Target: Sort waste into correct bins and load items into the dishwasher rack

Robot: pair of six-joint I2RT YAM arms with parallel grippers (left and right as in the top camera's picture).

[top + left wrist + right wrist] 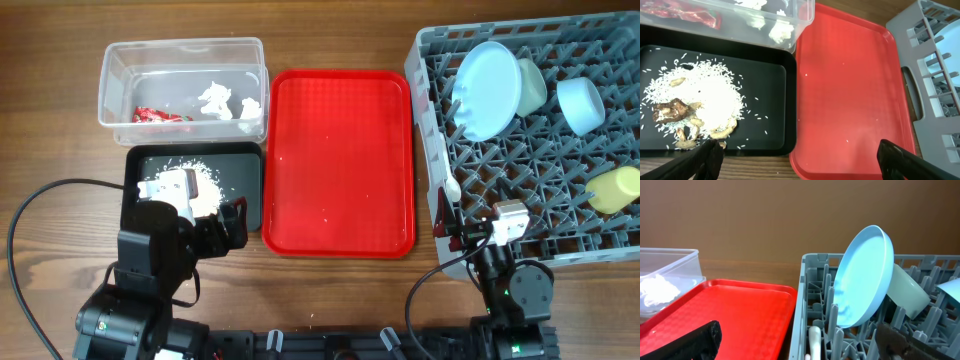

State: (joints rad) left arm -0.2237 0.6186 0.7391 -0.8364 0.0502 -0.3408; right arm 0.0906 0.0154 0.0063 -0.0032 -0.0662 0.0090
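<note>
The clear tub (pixel 110 85) holds the red wrapper (pixel 160 114) and white tissue pieces (pixel 218 100); both also show in the left wrist view (pixel 687 15). The black tray (pixel 245 190) holds rice and brownish food scraps (pixel 695 107). The grey rack (pixel 530 215) holds the blue plate (pixel 485 88) upright, the pale green bowl (pixel 532 85), the blue bowl (pixel 580 103), the yellow cup (pixel 615 188) and a white utensil (pixel 449 190). My left gripper (pixel 797 157) is open and empty over the black tray's near edge. My right gripper (pixel 805 340) is open and empty at the rack's front left corner.
The flat red serving tray (pixel 340 160) lies between the bins and the rack, bare but for a few rice grains. Wooden table shows at the left and front. Arm cables loop at the front left and front middle.
</note>
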